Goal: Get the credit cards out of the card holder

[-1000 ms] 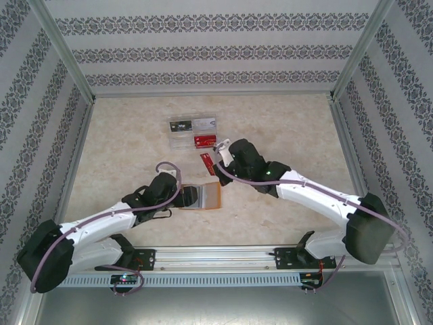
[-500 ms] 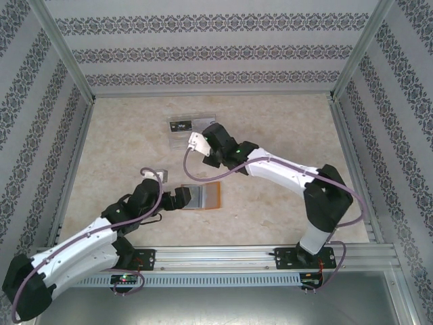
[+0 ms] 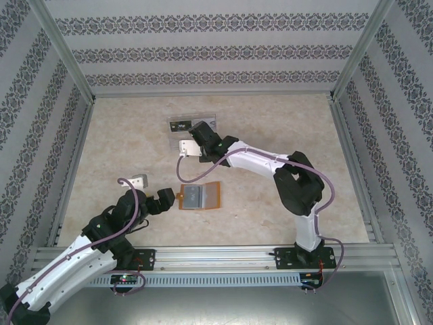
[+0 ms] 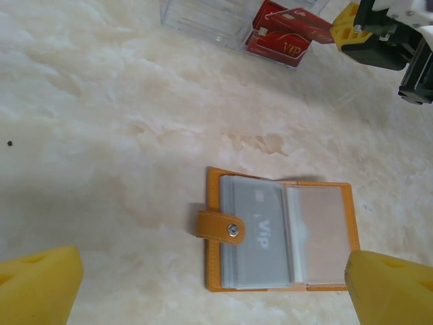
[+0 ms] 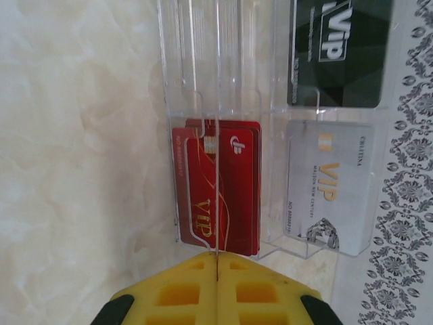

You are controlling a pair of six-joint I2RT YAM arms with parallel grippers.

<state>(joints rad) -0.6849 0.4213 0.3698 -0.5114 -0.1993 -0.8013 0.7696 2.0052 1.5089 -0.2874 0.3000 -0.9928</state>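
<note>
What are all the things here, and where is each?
card holder: one, orange-tan, lying open, centre
grey VIP card: one, grey, inside holder
clear tray: one, transparent, farther back
red VIP card: one, red, flat in the tray
second red card: one, red, tilted above it
black VIP card: one, black, in the tray
white VIP card: one, white, beside the red
table: one, beige, underneath
left gripper: one, yellow pads, open over holder
right gripper: one, yellow pads, pinching second red card
</note>
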